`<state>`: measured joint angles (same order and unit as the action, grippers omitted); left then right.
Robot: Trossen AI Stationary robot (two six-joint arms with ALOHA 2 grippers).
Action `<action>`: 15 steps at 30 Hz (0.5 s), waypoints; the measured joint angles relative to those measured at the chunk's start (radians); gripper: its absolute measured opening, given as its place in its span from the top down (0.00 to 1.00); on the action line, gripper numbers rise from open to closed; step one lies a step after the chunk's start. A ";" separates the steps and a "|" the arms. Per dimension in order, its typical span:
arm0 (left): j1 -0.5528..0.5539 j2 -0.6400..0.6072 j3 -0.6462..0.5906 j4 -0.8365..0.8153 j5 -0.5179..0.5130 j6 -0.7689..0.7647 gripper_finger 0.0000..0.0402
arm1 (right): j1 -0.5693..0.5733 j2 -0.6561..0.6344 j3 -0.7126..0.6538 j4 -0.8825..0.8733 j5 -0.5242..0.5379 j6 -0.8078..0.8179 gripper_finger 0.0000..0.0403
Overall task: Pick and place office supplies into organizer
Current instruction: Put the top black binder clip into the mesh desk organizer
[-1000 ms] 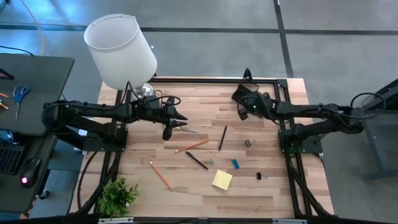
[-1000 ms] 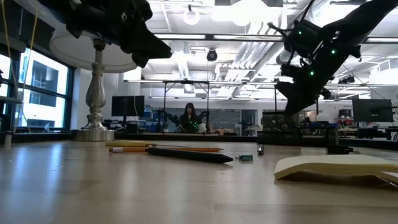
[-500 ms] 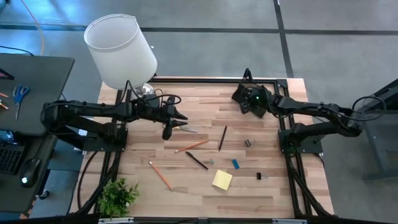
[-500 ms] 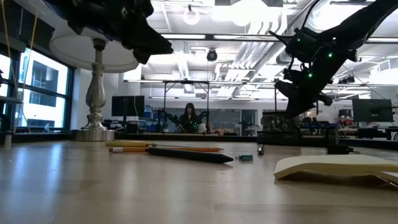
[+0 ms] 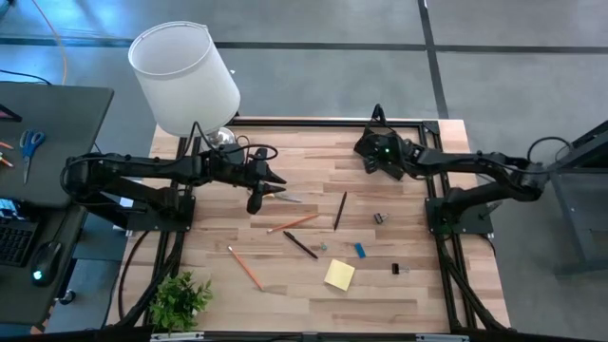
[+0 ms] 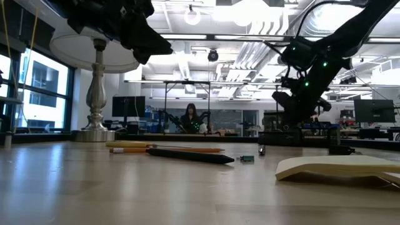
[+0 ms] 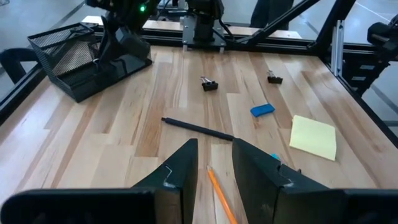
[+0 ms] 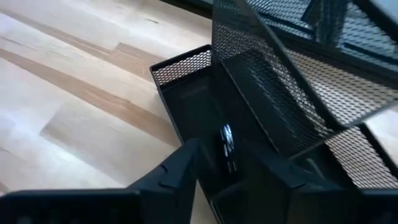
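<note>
The black mesh organizer (image 5: 372, 144) stands at the table's far right; it also shows in the left wrist view (image 7: 74, 59). My right gripper (image 5: 383, 155) hangs just above its low front compartment (image 8: 193, 106), open and empty, over a small black clip (image 8: 227, 149). My left gripper (image 5: 274, 185) hovers above the table's left middle, fingers a little apart, empty. On the table lie two orange pencils (image 5: 293, 223) (image 5: 245, 268), a black pencil (image 5: 339, 211), a black pen (image 5: 300, 245), a yellow sticky-note pad (image 5: 339, 275), a blue eraser (image 5: 360, 250) and two black clips (image 5: 381, 218) (image 5: 396, 269). The blue-handled scissors are on the desk at the left. My right gripper has nothing between its two fingers, above the clip's shiny metal part (image 8: 225, 135). The fingers slant down toward the organizer from the table's right. The clip lies in the organizer's open compartment.
A white lamp shade (image 5: 185, 76) on a silver base (image 5: 220, 138) stands at the far left corner. A small green plant (image 5: 180, 299) sits at the near left corner. A thin silver item (image 5: 288, 199) lies by my left gripper. Black frame rails edge the table.
My right gripper has gone toward the table's far edge and down, from beside the organizer to just over it.
</note>
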<state>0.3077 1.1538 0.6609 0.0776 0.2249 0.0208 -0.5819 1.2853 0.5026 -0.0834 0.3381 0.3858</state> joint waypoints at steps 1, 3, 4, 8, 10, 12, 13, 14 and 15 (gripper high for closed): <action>0.000 0.000 0.000 0.000 0.000 0.000 0.78 | 0.000 0.014 0.000 0.011 0.005 0.000 0.68; 0.000 0.000 0.000 -0.002 0.003 0.000 0.78 | 0.000 0.040 0.000 0.027 0.026 -0.001 0.67; 0.000 -0.001 0.000 -0.002 0.003 0.000 0.78 | 0.000 0.048 0.000 0.034 0.034 -0.001 0.67; 0.000 -0.002 0.000 -0.007 0.003 0.002 0.78 | 0.000 0.060 0.001 0.037 0.046 -0.018 0.70; 0.000 -0.002 0.000 -0.008 0.003 0.009 0.78 | 0.000 0.056 0.001 0.032 0.046 -0.028 0.75; 0.000 -0.002 0.000 -0.009 0.003 0.011 0.78 | 0.000 0.050 0.001 0.028 0.043 -0.043 0.82; 0.000 -0.002 0.000 -0.011 0.003 0.011 0.78 | 0.000 0.047 0.001 0.027 0.039 -0.050 0.86; 0.000 -0.002 0.000 -0.012 0.003 0.012 0.78 | 0.000 0.047 0.001 0.026 0.032 -0.056 0.91; 0.000 -0.002 0.000 -0.014 0.003 0.012 0.78 | 0.000 0.046 0.000 0.026 0.026 -0.066 0.95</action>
<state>0.3077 1.1522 0.6613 0.0637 0.2283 0.0330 -0.5819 1.3310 0.5029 -0.0577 0.3642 0.3200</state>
